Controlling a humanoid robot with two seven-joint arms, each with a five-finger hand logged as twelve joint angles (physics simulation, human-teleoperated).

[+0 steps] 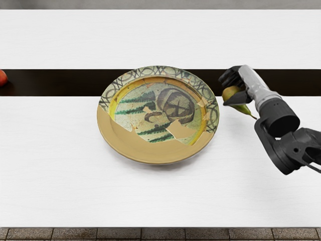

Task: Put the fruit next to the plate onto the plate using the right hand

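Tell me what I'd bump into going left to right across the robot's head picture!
small red round thing at the left edge → big round patterned plate with a tan rim → yellow-green fruit, gripped by the black and grey right hand

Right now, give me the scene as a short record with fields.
plate: middle of the table, no fruit on it
fruit: yellow-green, just right of the plate's rim, not on it
right hand: fingers closed around the fruit
other: red thing at the picture's left edge, cut off
task state: fruit not yet on the plate
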